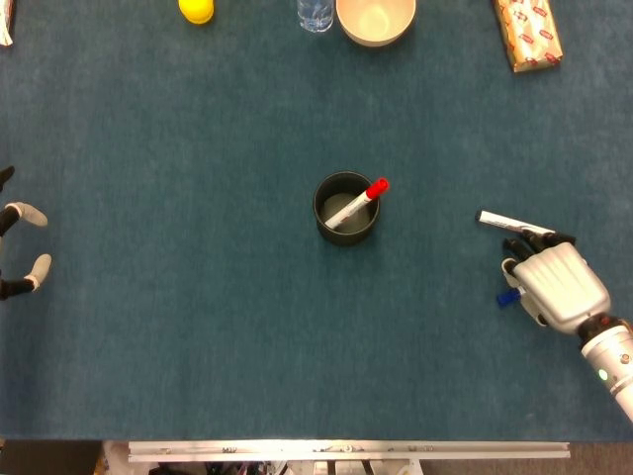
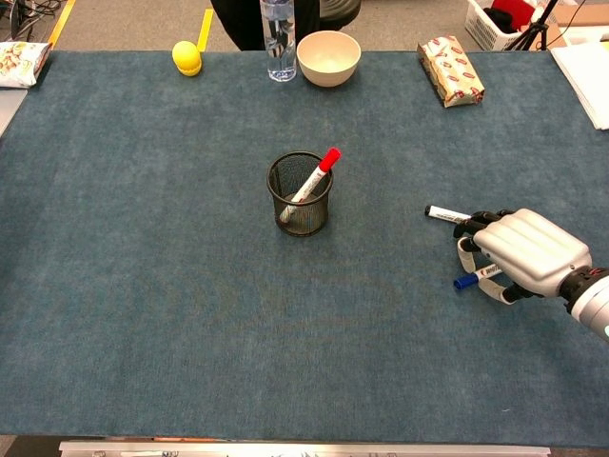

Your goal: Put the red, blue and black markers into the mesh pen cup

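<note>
The black mesh pen cup [image 1: 346, 209] [image 2: 300, 195] stands mid-table with the red marker [image 1: 361, 201] [image 2: 317, 174] leaning inside it, red cap up. My right hand [image 1: 556, 285] [image 2: 523, 252] lies palm down at the right. Its fingers curl around the blue marker [image 1: 507, 296] [image 2: 464, 281], and only the cap end pokes out to the left. The black marker [image 1: 499, 222] [image 2: 445, 214] lies flat just beyond the hand, its right end under the fingertips. At the left edge my left hand [image 1: 20, 247] hangs with its fingers apart, holding nothing.
Along the far edge sit a yellow object [image 2: 186, 57], a clear bottle [image 2: 277, 29], a cream bowl [image 2: 328, 57] and a wrapped packet [image 2: 451, 71]. A snack bag [image 2: 21, 62] lies at the far left corner, and white papers [image 2: 585, 76] at the far right.
</note>
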You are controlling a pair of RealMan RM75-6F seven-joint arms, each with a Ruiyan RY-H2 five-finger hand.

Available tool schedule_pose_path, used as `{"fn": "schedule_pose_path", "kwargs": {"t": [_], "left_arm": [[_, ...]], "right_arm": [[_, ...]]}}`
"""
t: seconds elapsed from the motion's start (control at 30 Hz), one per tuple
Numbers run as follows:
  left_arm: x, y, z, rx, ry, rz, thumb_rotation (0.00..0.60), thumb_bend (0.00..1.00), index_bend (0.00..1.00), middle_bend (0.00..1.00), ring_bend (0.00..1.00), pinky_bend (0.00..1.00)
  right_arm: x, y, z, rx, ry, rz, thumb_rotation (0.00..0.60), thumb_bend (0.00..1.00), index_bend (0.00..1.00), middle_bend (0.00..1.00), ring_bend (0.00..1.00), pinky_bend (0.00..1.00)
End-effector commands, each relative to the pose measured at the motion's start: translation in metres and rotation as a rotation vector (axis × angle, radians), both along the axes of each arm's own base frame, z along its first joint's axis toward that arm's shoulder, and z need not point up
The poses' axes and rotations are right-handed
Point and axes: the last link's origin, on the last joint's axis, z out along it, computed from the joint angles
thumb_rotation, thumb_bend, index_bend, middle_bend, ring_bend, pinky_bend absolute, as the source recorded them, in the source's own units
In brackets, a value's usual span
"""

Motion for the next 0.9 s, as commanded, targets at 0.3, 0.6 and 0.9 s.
{"fn": "schedule_pose_path", "kwargs": {"t": [0.3,0.6,0.9], "left_arm": [[0.002,0.001,0.001,0.005,0.001,-0.003,0.6,0.29,0.4,0.06,0.01,0.0],[-0.001,0.001,0.002,0.008,0.005,0.005,0.6,0.29,0.4,0.06,0.01,0.0],[-0.004,0.001,0.005,0.015,0.013,0.012,0.6,0.29,0.4,0.06,0.01,0.0]], "right_arm": [[0.029,-0.016,0.033,-0.072,-0.221,-0.064,0.6,0.34,0.61,0.25,0.18,0.29],[0.056,-0.033,0.05,-0.122,-0.396,-0.056,0.6,0.34,0.62,0.25,0.18,0.29],[0.091,-0.058,0.05,-0.164,-0.582,0.019,0.6,0.34,0.64,0.26,0.18,0.29]]}}
